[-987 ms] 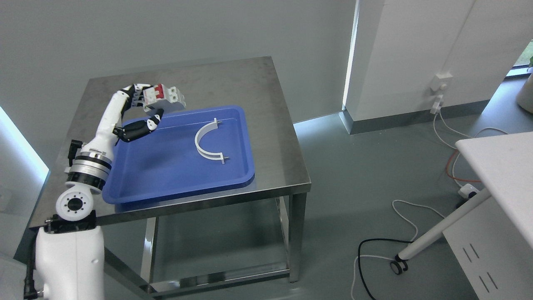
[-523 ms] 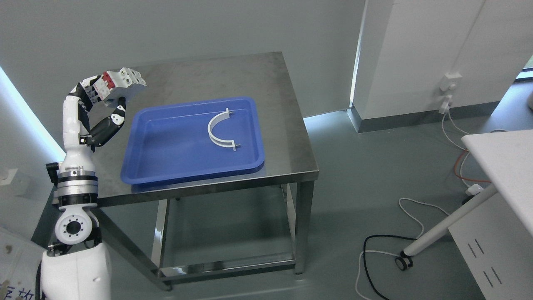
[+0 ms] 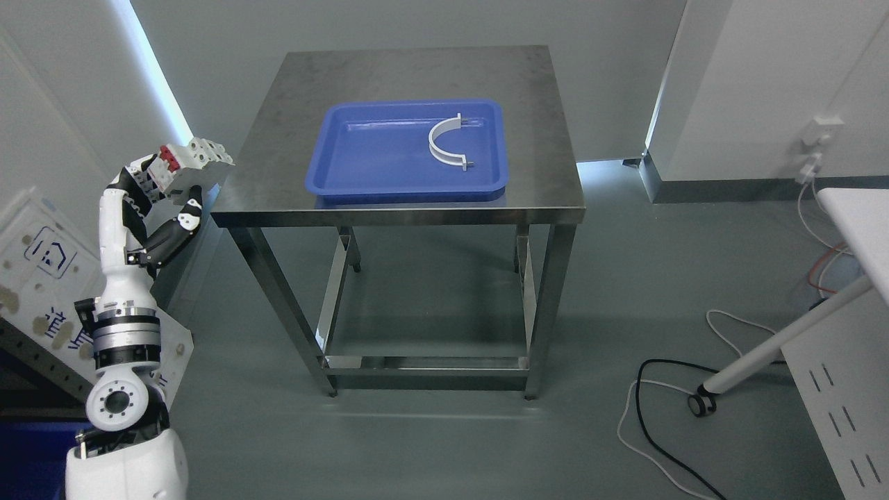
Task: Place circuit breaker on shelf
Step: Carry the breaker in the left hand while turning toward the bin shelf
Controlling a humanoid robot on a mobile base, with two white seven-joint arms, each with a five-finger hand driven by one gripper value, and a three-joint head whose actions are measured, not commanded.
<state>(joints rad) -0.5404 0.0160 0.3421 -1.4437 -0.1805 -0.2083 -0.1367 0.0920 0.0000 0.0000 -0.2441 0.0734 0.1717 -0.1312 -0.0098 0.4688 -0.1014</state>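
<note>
My left hand (image 3: 170, 187) is shut on the circuit breaker (image 3: 191, 162), a white block with red switches. It holds the breaker in the air left of the steel table (image 3: 555, 173), beyond the table's left edge and above the floor. Part of a shelf frame (image 3: 38, 354) with a perforated rail shows at the far lower left, below and left of the hand. A white panel with blue print leans there. My right arm is out of the picture.
A blue tray (image 3: 361, 167) on the steel table holds a white half-ring clamp (image 3: 444, 142). A white desk (image 3: 858, 222) with a castor leg stands at the right, with cables (image 3: 646, 417) on the floor beside it. Walls close the back.
The camera has swung and pulled back, so the table sits higher and farther. My left hand with the breaker has come off the table area to its left side.
</note>
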